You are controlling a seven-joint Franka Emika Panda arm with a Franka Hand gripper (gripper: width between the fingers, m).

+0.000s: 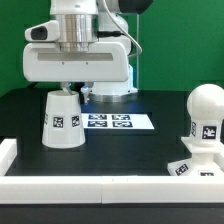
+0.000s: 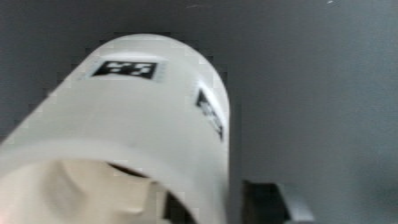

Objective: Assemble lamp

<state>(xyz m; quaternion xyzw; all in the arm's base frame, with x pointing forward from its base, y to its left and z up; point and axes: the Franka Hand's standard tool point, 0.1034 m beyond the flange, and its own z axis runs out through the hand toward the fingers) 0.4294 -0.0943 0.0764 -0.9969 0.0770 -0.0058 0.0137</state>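
The lamp shade (image 1: 62,122), a matte white tapered cup with black tags, stands wide end down on the black table at the exterior view's left. My gripper (image 1: 72,90) comes down on its top rim. In the wrist view the shade (image 2: 151,110) fills the left half of the picture. My gripper (image 2: 222,205) has one dark finger (image 2: 267,200) outside the shade's wall and the other inside the opening, close on the wall. The ball-shaped bulb (image 1: 205,112) sits on the square lamp base (image 1: 195,166) at the exterior view's right.
The marker board (image 1: 120,121) lies flat beside the shade, toward the middle of the table. A white raised border (image 1: 100,186) runs along the table's near edge, and the robot's base stands behind.
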